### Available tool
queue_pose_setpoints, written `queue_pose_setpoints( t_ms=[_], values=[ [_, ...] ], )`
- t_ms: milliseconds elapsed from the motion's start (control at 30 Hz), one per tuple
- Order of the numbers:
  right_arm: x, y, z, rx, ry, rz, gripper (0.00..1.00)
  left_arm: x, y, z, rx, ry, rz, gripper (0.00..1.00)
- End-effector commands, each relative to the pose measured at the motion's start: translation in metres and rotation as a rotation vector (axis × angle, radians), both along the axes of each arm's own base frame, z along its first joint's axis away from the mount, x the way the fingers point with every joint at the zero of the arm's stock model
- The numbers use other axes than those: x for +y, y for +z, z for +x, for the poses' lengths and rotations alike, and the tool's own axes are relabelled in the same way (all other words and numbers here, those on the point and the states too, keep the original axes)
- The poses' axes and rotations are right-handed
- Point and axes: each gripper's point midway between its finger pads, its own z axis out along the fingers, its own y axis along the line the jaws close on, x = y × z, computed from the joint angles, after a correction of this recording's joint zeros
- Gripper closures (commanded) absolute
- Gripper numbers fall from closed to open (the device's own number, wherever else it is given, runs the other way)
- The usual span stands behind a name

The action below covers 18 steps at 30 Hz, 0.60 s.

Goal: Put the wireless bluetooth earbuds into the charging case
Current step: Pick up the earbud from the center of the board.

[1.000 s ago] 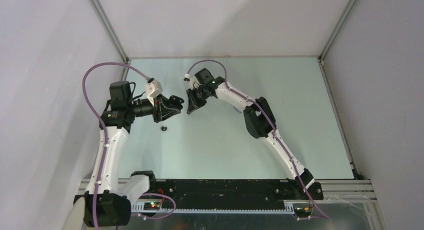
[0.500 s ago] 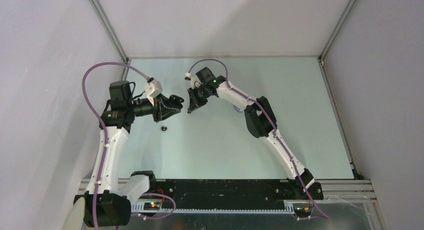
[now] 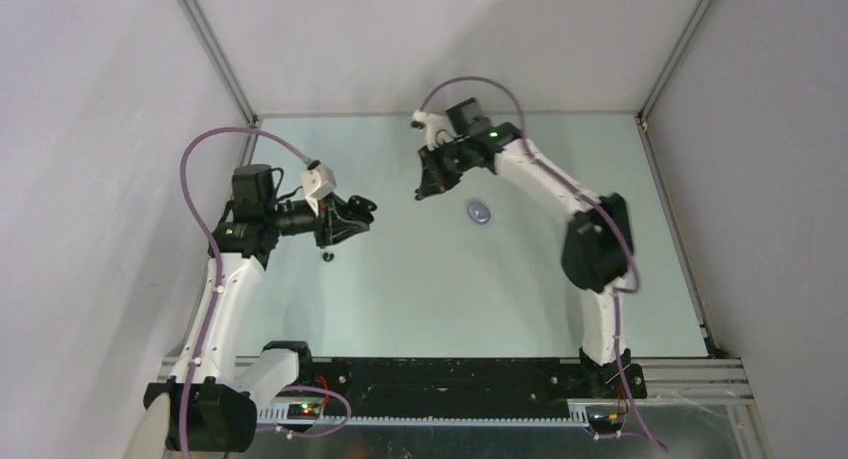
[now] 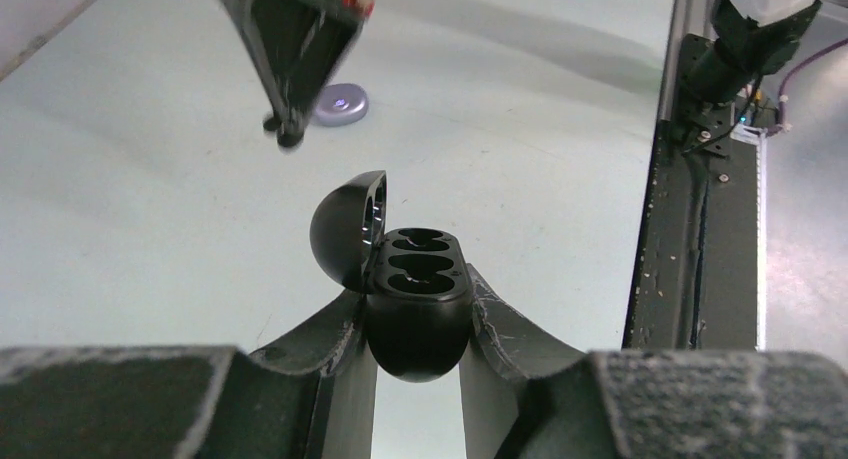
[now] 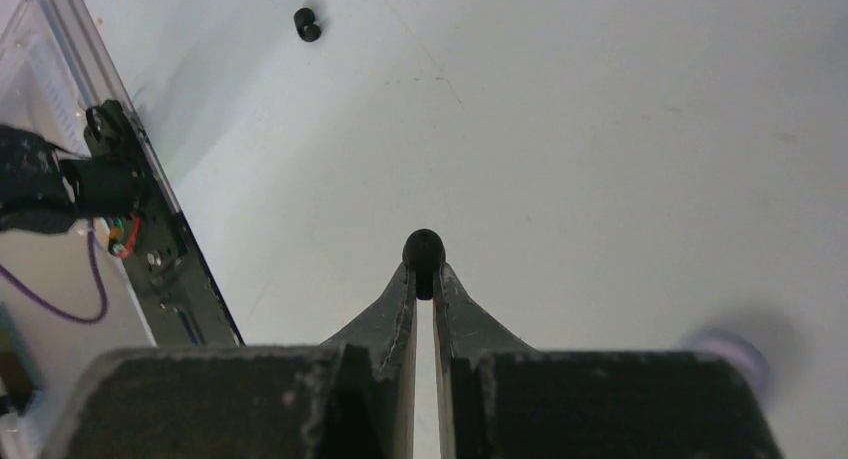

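Note:
My left gripper (image 3: 352, 211) (image 4: 418, 299) is shut on the glossy black charging case (image 4: 418, 279) (image 3: 362, 205). The case's lid stands open to the left and both sockets show empty. My right gripper (image 3: 422, 191) (image 5: 424, 269) hangs above the table to the right of the case, shut on a tiny black earbud (image 5: 423, 249) at its very tips. In the left wrist view that gripper (image 4: 288, 134) hangs beyond the case. A second black earbud (image 3: 327, 256) (image 5: 307, 25) lies on the table below my left gripper.
A small pale purple round object (image 3: 480, 213) (image 4: 338, 106) lies on the table right of my right gripper. The black base rail (image 4: 690, 229) runs along the near edge. Grey walls close the table on three sides.
My right gripper has pulled away from the case, moving right and toward the far wall, and its elbow has swung right. My left gripper has shifted slightly right, still holding the case.

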Motion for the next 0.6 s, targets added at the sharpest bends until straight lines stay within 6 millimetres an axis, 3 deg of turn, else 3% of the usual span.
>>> queue_pose_setpoints(
  t_ms=[0,33,67,167,300,400,433,467,567],
  values=[
    [-0.049,0.087,-0.015,-0.275,0.032,0.063,0.91,-0.021,-0.004,-0.004,-0.043,-0.076,0.040,0.84],
    [-0.058,0.109,-0.023,-0.328,0.035,0.080,0.91,-0.024,-0.010,-0.006,-0.019,-0.090,0.053,0.84],
    [-0.067,0.112,-0.026,-0.339,0.033,0.077,0.91,-0.032,-0.011,-0.010,-0.029,-0.129,0.061,0.84],
    [-0.087,0.149,-0.050,-0.446,0.055,0.100,0.91,-0.046,-0.023,-0.021,0.017,-0.224,0.073,0.84],
    [-0.098,0.183,-0.089,-0.540,0.131,0.158,0.90,-0.062,-0.026,-0.037,0.060,-0.382,0.076,0.83],
    [-0.096,0.192,-0.118,-0.584,0.205,0.196,0.89,-0.066,-0.037,-0.060,0.144,-0.532,0.095,0.82],
    [-0.095,0.198,-0.130,-0.608,0.235,0.211,0.89,-0.070,-0.030,-0.063,0.124,-0.575,0.096,0.82],
    [-0.094,0.196,-0.139,-0.600,0.260,0.221,0.89,-0.068,-0.037,-0.074,0.168,-0.635,0.099,0.82],
    [-0.083,0.187,-0.161,-0.559,0.340,0.242,0.89,-0.072,-0.033,-0.081,0.179,-0.717,0.091,0.81]
  ],
)
